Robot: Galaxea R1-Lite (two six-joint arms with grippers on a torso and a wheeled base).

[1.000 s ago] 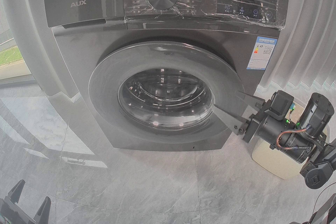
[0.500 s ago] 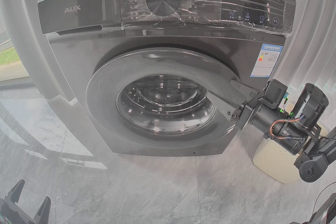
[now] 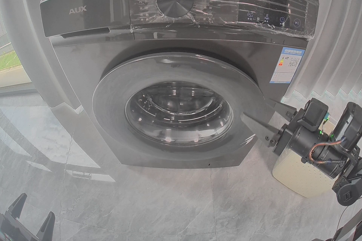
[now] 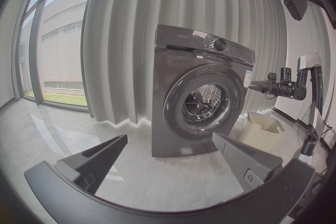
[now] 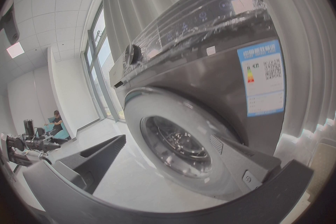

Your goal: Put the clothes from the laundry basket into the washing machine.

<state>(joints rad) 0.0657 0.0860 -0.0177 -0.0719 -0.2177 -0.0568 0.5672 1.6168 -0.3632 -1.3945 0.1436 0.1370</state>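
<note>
The dark grey washing machine (image 3: 177, 64) stands straight ahead, its round glass door (image 3: 179, 113) closed. My right gripper (image 3: 256, 107) hovers open just off the door's right rim, touching nothing; its fingers (image 5: 241, 156) frame the door (image 5: 175, 146) from close by. The cream laundry basket (image 3: 298, 174) sits on the floor to the right of the machine, half hidden behind the right arm; from the left wrist view the basket (image 4: 264, 126) shows a perforated inner wall. My left gripper (image 3: 36, 205) is low at the near left, open and holding nothing, far from the machine (image 4: 199, 95).
Pleated white curtains (image 3: 335, 38) hang behind and beside the machine. A large window (image 4: 59, 42) is on the left. Grey tiled floor (image 3: 151, 196) lies open in front of the door.
The head view shifted slightly at first. My right gripper rose to the door's right rim, then drew back to the right and down. The door stayed closed; the left arm did not move.
</note>
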